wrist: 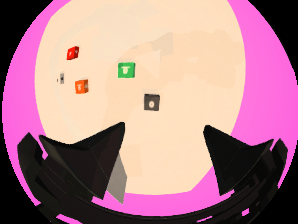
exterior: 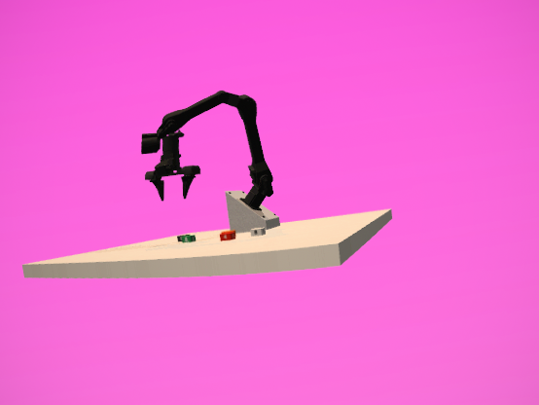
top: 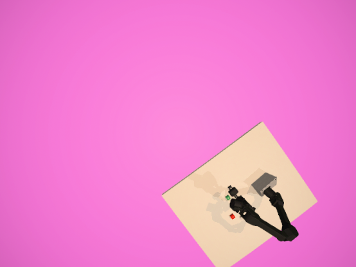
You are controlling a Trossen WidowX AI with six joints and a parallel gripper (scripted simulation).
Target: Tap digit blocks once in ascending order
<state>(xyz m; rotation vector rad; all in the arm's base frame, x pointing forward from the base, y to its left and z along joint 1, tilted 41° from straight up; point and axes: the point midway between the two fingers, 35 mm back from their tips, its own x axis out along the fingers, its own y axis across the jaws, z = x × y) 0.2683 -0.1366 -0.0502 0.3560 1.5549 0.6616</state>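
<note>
My gripper (exterior: 173,199) (wrist: 166,128) is open and empty, pointing down high above the table. In the wrist view a black block (wrist: 151,102) lies just beyond the gap between the fingertips. A green block (wrist: 126,70) (top: 228,198) (exterior: 188,239) lies farther up and left. An orange block (wrist: 81,86), a red block (wrist: 73,52) (top: 232,216) and a small white block (wrist: 61,78) (exterior: 258,232) are grouped at the left. The printed digits are too small to read surely. The arm hides the orange block in the top view.
The pale table (top: 273,154) (exterior: 292,248) carries the arm's grey wedge-shaped base (top: 264,183) (exterior: 243,214). The arm arches from the base over the blocks, and its shadows fall across the table.
</note>
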